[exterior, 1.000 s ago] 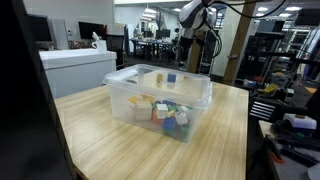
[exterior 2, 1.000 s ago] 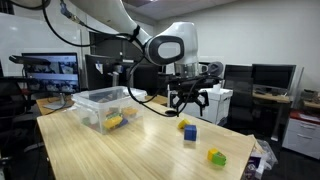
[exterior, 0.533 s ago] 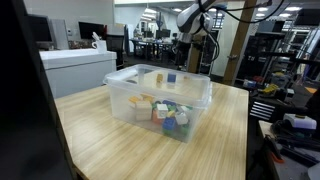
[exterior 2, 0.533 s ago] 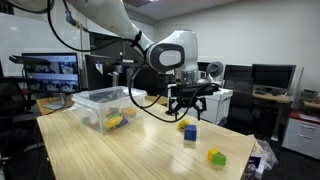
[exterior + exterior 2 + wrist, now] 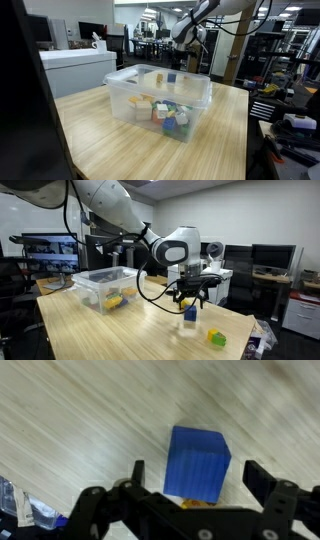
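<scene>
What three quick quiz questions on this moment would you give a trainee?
1. True or false: the gripper is shut on the blue plastic cube.
2. The cube rests: A) in the clear plastic bin; B) on the wooden table; C) in mid-air.
3. What colour is the lone block near the table's edge?
Key: 1 false, jaws open; 2 B; 3 yellow-green.
</scene>
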